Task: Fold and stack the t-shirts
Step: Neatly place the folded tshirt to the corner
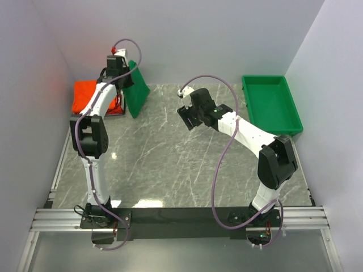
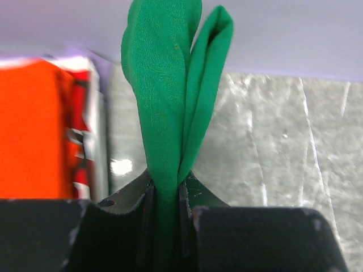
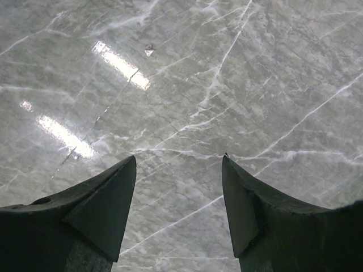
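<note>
The grey marble table (image 1: 170,158) carries a green tray (image 1: 271,105) at its far right edge. Folded orange-red t-shirts (image 1: 85,96) lie in a pile at the far left corner. The dark green t-shirt (image 1: 136,90) hangs folded just right of that pile, pinched by one edge in the left gripper (image 2: 165,198). The right gripper (image 3: 178,187) hovers over bare mid-table, jaws spread wide, holding nothing.

The grey, white-veined marble-pattern bench (image 1: 181,164) carries a pile of orange-red t-shirts (image 1: 85,95) at its far left corner and a rigid green tray (image 1: 272,106) at its far right corner.
</note>
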Robot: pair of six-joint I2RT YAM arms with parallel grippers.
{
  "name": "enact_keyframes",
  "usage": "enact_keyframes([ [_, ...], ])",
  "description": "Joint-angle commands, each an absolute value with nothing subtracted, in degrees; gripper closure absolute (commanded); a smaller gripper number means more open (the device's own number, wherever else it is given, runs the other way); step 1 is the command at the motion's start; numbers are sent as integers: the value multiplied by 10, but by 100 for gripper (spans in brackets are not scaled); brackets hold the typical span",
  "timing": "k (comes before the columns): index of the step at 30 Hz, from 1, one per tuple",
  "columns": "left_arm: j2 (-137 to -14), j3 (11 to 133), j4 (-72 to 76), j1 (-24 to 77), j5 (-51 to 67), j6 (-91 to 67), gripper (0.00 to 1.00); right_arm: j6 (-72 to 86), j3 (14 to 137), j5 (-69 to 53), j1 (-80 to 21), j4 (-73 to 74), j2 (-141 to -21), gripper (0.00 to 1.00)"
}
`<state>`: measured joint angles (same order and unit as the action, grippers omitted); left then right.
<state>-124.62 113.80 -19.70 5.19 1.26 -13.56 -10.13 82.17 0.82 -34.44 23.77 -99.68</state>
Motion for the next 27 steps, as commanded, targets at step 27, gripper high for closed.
enact_keyframes([
  [27, -1144, 1247, -247, 2, 33, -118, 85, -106, 845, -11, -339, 252, -1012, 36],
])
